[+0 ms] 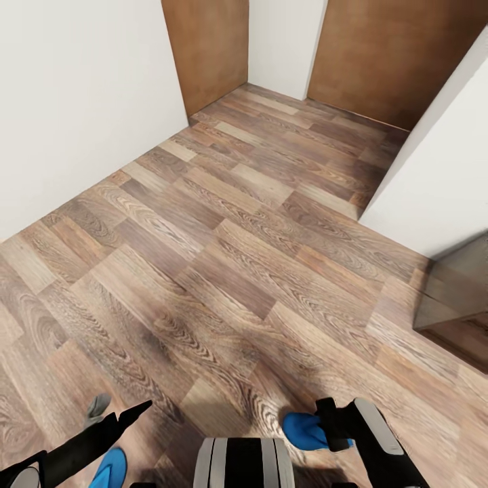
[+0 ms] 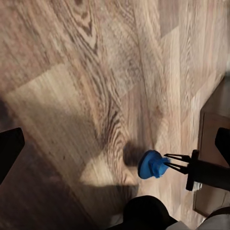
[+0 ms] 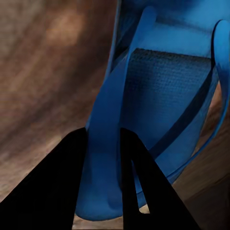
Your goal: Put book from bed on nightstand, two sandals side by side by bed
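At 5 o'clock of head view, one sandal (image 1: pixel 303 432) clamped by strap in right pincer (image 3: pixel 103 143). Second sandal (image 1: pixel 110 469) seen at 7 o'clock by left pincer (image 1: pixel 112 415); not gripped. Wood floor (image 1: pixel 230 257) crossed; bed, book unseen; nothing judged placed yet.

The blue sandal (image 1: pixel 306 432) by the right gripper's (image 1: pixel 330 425) fingers is partly covered by them, so only its rounded end shows in the head view. Up close, the fingers (image 3: pixel 62 187) pinch one strap (image 3: pixel 108 139), and the sole (image 3: pixel 163 91) beyond them runs off the frame's edge. A second blue sandal (image 1: pixel 110 469) under the left arm (image 1: pixel 81 447) is cut by the picture's lower edge; the left fingers (image 1: pixel 133 412) do not grip it.
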Robot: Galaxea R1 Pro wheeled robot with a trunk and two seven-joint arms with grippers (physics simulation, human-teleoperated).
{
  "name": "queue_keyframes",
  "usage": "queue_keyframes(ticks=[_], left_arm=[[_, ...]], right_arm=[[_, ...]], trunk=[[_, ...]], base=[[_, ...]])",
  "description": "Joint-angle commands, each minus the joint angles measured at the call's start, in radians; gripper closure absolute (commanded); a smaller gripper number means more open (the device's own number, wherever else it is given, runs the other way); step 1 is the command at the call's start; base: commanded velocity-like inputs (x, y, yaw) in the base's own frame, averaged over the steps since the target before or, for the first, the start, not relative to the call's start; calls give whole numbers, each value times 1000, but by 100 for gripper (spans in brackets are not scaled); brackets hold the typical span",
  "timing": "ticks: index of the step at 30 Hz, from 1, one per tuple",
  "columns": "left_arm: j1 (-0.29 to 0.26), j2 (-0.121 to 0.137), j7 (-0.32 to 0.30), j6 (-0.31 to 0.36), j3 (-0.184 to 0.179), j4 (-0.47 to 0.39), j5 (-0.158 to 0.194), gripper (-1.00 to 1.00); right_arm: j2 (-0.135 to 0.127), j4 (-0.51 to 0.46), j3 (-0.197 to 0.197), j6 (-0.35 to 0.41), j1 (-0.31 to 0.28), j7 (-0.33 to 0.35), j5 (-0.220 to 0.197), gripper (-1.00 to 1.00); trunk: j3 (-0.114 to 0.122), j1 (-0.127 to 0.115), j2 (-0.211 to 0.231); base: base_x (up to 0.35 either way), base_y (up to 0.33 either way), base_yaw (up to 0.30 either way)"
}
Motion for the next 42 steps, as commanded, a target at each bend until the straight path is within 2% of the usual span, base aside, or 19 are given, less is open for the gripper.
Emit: queue_keyframes(ticks=[1, 3, 4, 5, 7, 11, 12, 15, 16, 17, 20, 21, 23, 27, 29, 30, 35, 39, 42], left_arm=[[0, 0, -1, 6, 1, 1, 4, -100], [0, 0, -1, 6, 0, 8, 4, -100], [0, 0, -1, 6, 0, 13, 4, -100], [0, -1, 0, 6, -1, 18, 1, -100], [0, -1, 0, 6, -4, 22, -12, -100], [0, -1, -1, 6, -6, 23, -39, -100], [0, -1, -2, 6, -6, 24, -43, -100], [0, -2, -2, 6, -6, 24, -49, -100], [0, -2, -2, 6, -6, 25, -49, -100], [0, -1, -2, 6, -6, 30, -50, -100], [0, 0, -2, 5, -6, 49, -52, -100], [0, -1, -2, 5, -6, 50, -53, -100], [0, 0, -1, 1, -7, 55, -61, -100], [0, 0, -2, -17, -7, 90, -104, -100], [0, 0, -2, -20, -7, 98, -111, -100], [0, 0, -2, -21, -7, 100, -113, -100], [0, 0, -2, -24, -7, 106, -118, -100], [0, 0, -2, -41, -9, 116, -119, -100], [0, 0, -2, -76, -17, 142, -120, -100]], right_arm=[[0, -4, 26, 7, 0, -5, 3, 100], [-2, -14, 179, 5, 0, -3, 6, 100], [-4, -19, 288, 1, 0, -2, 7, 100], [-5, -21, 368, -2, 0, -3, 7, 100], [-7, -21, 420, -2, 0, -4, 8, 100], [-23, -6, 447, 6, 0, -5, 7, 100], [-42, 2, 451, 7, 0, -5, 7, 100], [-153, 3, 457, 8, 1, 50, 7, 100], [-174, 3, 458, 8, 1, 78, 7, 100], [-236, 8, 459, 7, 2, 186, 8, 100], [-354, 13, 462, 4, 5, 380, 33, 100], [-367, 13, 462, 4, 6, 392, 45, 100], [-404, 15, 462, 5, 7, 421, 129, 100], [-440, 36, 462, 7, 9, 477, 383, 100], [-444, 74, 462, 8, 9, 526, 424, 100], [-445, 92, 462, 8, 9, 547, 433, 100], [-447, 343, 462, -3, 9, 840, 472, 100], [-447, 432, 462, -5, 9, 946, 476, 100], [-448, 479, 462, -18, 10, 1103, 479, 100]], trunk=[[3, -1, 0], [11, -1, 1], [15, -2, 1], [19, -2, 1], [27, -3, 1], [42, -5, 2], [46, -5, 3], [60, -7, 3], [64, -7, 4], [68, -8, 4], [80, -9, 4], [84, -10, 5], [92, -10, 5], [108, -12, 6], [115, -13, 7], [119, -14, 7], [139, -16, 8], [154, -18, 9], [166, -19, 10]], base=[[0, 0, 0], [0, 0, 0], [0, 0, 0], [0, 0, 0], [0, 0, 0], [0, 0, 0], [0, 0, 16], [0, 0, 60], [0, 0, 53], [0, 0, 27], [0, 0, 11], [0, 0, 5], [0, 0, 2], [0, 0, 0], [0, 0, 0], [0, 0, 0], [0, 0, 0], [0, 0, 0], [0, 0, 0]])
